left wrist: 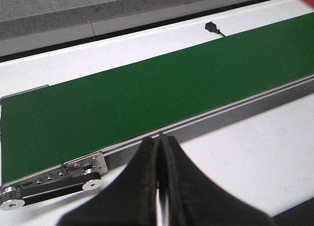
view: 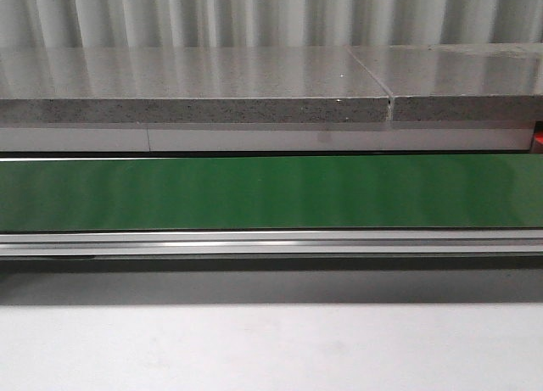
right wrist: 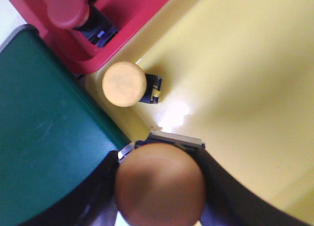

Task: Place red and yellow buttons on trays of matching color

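While the right gripper [right wrist: 159,187] pinches a button [right wrist: 160,184] between its dark fingers [right wrist: 98,187], the domed cap fills the lower centre of the right wrist view; it reads orange-brown there, close to the lens. A grey metal part [right wrist: 174,139] of the held piece shows just above the cap. Beyond it lies the yellow tray [right wrist: 235,69], which takes up the right and upper right of that frame. A yellow button [right wrist: 124,84] with a black base rests in this tray near its edge. At the upper left sits the red tray [right wrist: 132,10], touching the yellow one, with a red button [right wrist: 67,9] inside it. The green belt [right wrist: 44,138] occupies the left of the frame. In the left wrist view the left gripper [left wrist: 159,152] has its jaws pressed together with nothing between them, at the lower centre over the white table [left wrist: 255,147]. Just past the fingertips runs the belt's metal rail [left wrist: 230,108], with a roller bracket [left wrist: 73,174] at lower left. A small black connector [left wrist: 211,26] lies on the far white strip. The front view shows belt, rail and grey slab [view: 195,86].
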{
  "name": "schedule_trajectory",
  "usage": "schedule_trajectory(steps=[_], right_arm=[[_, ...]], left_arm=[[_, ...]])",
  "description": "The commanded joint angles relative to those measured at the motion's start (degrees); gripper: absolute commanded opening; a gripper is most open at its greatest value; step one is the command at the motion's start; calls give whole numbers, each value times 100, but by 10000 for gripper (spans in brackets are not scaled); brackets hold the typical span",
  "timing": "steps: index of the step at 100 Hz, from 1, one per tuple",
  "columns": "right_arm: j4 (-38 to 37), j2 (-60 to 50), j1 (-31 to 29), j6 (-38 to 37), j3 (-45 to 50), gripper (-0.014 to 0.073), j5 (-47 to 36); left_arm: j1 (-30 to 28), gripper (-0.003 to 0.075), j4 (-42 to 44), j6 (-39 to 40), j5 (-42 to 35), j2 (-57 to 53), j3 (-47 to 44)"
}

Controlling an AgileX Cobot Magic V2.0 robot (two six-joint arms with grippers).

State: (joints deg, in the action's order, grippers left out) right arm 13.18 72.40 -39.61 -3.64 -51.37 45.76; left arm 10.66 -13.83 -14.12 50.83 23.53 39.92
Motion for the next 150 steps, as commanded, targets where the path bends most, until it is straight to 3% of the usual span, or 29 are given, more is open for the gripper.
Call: schedule_trajectory(steps=[1,77,113,120,137,150], right_arm=[[43,-164,-29,-11,125,236,-550],[472,913,-29,-106,344,236,-1403],[504,1293,-29,-106,344,243,-1330],[504,1293,-29,-101,344,291,-1332],[504,1293,-29,-95,344,526,-1314],[504,1279,-29,-95,344,540,-1320]], left_arm=[[38,-20,-149,43,-372,46,146],[38,-20,-149,43,-372,46,146],[38,-20,-149,43,-372,46,146],[38,-20,-149,43,-372,46,146],[38,-20,-149,43,-372,46,146],[38,-20,-149,43,-372,46,146]])
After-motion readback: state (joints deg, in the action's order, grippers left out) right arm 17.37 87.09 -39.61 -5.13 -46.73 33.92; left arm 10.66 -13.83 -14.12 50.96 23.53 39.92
